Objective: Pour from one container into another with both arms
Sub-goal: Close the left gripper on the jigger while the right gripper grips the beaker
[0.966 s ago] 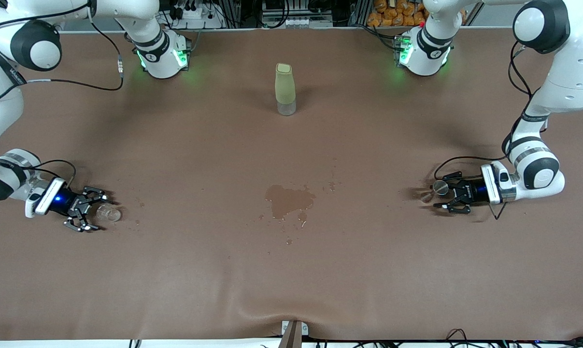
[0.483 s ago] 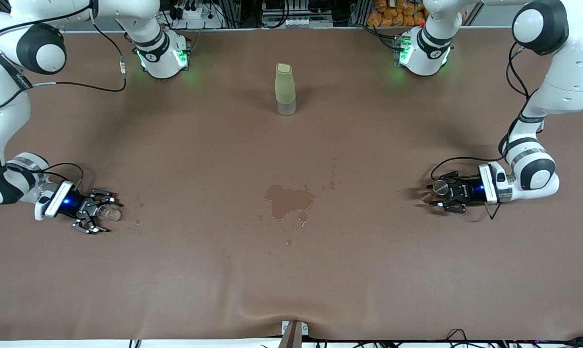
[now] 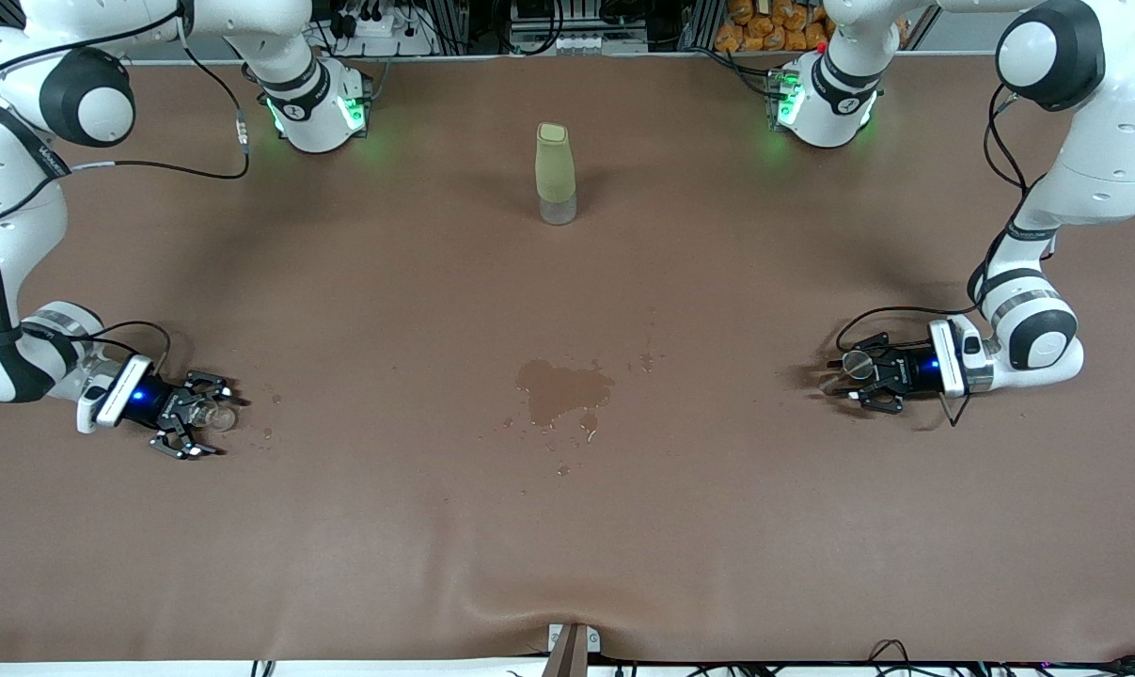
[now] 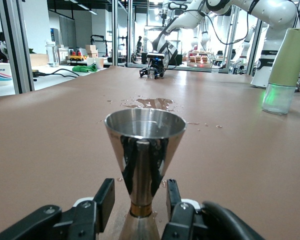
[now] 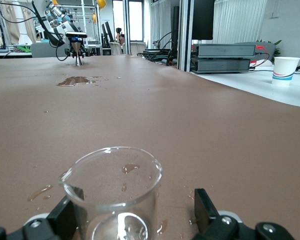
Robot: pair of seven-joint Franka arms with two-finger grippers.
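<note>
The clear glass cup (image 3: 219, 416) stands on the brown table toward the right arm's end. My right gripper (image 3: 210, 419) lies low around it. In the right wrist view the cup (image 5: 114, 192) sits between the fingers (image 5: 204, 209), with a gap showing on one side; the gripper (image 5: 132, 216) is open. The silvery jigger (image 3: 853, 363) stands upright toward the left arm's end, inside my left gripper (image 3: 847, 378). In the left wrist view the jigger (image 4: 144, 142) has its narrow waist between the fingers (image 4: 105, 198), a gap on each side; this gripper (image 4: 139, 200) is half open and closing.
A tall pale-green bottle (image 3: 556, 174) stands mid-table near the robots' bases. A wet puddle (image 3: 562, 387) with scattered drops lies at the table's middle. The table cover bulges into a wrinkle (image 3: 529, 602) at the edge nearest the front camera.
Both grippers slid forward along the table, the right around the cup, the left around the jigger. The left fingers have narrowed; the right ones have stayed wide open.
</note>
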